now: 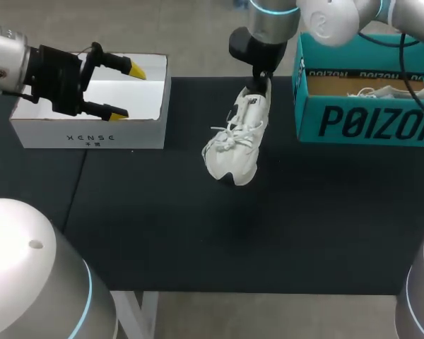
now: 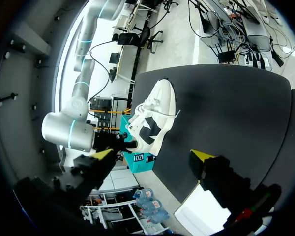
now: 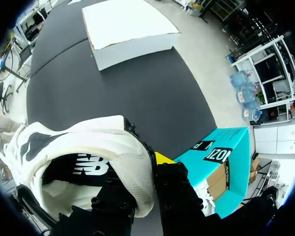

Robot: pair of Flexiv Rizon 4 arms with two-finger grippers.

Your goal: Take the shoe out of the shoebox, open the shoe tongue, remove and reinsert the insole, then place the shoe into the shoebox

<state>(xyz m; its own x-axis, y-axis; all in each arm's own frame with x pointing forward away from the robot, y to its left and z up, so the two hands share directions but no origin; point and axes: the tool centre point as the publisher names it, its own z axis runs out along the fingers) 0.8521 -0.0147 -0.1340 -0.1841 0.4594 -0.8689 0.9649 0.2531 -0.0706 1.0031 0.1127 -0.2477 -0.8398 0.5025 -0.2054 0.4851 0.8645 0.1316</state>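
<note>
Closest in, two rounded white arm housings (image 1: 35,275) at the table's near edge, one at each corner; beyond them the black table (image 1: 233,233); near its middle a white shoe (image 1: 237,138) with black side markings, heel raised, toe angled down toward the near edge, laces loose over the tongue; toe-to-table contact impossible to tell; right gripper (image 1: 261,76) clamped on the heel collar, one finger inside the shoe's opening and the other, yellow-tipped, pressed against the outside of the heel, plain from the right wrist; shoe out of the teal shoebox (image 1: 353,120), which stands open near it on the right arm's side with a second white shoe (image 1: 392,92) lying inside; toward the left arm's side an open white box (image 1: 92,134), well apart from the shoe; left gripper (image 1: 127,92) hovering above that box's open top, jaws spread wide, nothing between the yellow tips, pointed across the table at the shoe
</note>
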